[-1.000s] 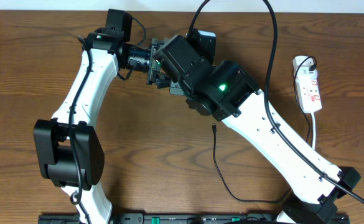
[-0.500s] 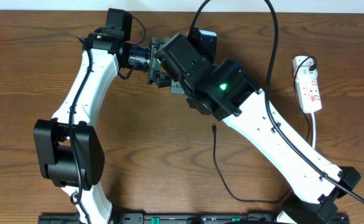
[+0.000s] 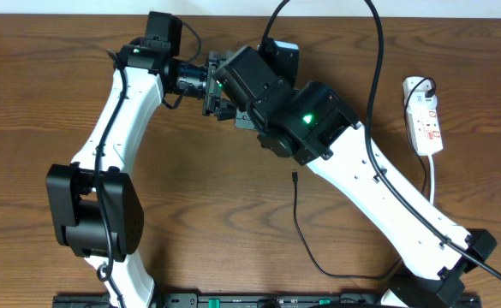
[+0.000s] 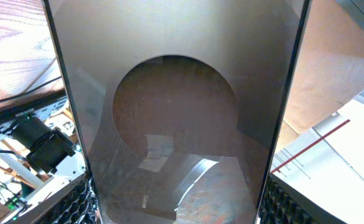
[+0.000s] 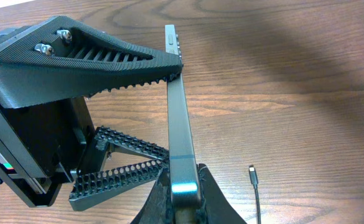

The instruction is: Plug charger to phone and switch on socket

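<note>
Currently phone (image 5: 177, 118) held between both hands: left hand (image 4: 178, 202) clamps it wide, right hand (image 5: 185, 199) pinched narrow on its edge; charger (image 5: 252, 169) tip lies loose mid-way across the surface (image 3: 199, 222).

A brown wood-grain desk (image 3: 199, 214) fills the overhead view. A black rail (image 3: 233, 300) with green marks runs along its near edge, and a pale strip (image 3: 456, 8) along the far edge. The left wrist view shows a black cylindrical device (image 4: 42, 146), a brown board (image 4: 337, 68) and a white surface (image 4: 350, 180) crossed by a red line (image 4: 309, 146).
</note>
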`<control>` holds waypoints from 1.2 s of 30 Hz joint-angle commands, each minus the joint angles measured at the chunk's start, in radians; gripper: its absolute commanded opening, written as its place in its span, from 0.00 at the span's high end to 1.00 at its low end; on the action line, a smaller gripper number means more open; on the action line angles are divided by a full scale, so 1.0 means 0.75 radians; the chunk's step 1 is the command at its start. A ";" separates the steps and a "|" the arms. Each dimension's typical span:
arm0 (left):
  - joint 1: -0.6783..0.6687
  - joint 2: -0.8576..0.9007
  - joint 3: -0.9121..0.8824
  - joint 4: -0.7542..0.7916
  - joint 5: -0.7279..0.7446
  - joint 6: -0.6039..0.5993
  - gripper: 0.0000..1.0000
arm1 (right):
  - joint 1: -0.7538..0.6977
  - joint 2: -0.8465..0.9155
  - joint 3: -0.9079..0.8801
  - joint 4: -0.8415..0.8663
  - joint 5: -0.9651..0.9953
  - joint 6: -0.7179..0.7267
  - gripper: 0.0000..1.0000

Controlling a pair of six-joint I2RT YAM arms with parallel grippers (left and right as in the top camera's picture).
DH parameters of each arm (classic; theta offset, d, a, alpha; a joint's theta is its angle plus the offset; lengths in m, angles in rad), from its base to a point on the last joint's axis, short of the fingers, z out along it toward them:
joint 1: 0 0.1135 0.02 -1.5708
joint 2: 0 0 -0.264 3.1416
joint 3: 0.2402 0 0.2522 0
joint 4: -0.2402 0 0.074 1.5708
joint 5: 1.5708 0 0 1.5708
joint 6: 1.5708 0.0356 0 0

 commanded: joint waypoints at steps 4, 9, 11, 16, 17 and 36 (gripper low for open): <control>0.010 -0.037 0.037 0.007 0.053 0.032 0.02 | -0.058 -0.038 0.004 -0.009 0.119 0.017 0.99; 0.010 -0.037 0.037 0.007 0.053 0.032 0.02 | -0.058 -0.038 0.004 -0.014 0.117 0.017 0.99; 0.010 -0.037 0.037 0.007 0.053 0.032 0.02 | -0.058 -0.038 0.004 -0.014 0.117 0.017 0.99; 0.010 -0.037 0.037 0.007 0.053 0.032 0.02 | -0.070 -0.038 0.004 -0.016 0.119 0.036 0.99; 0.010 -0.037 0.037 0.007 0.053 0.032 0.02 | -0.078 -0.038 0.004 -0.020 0.119 0.054 0.99; 0.010 -0.037 0.037 0.007 -0.122 0.022 0.02 | -0.265 -0.039 0.004 -0.011 -0.116 0.787 0.99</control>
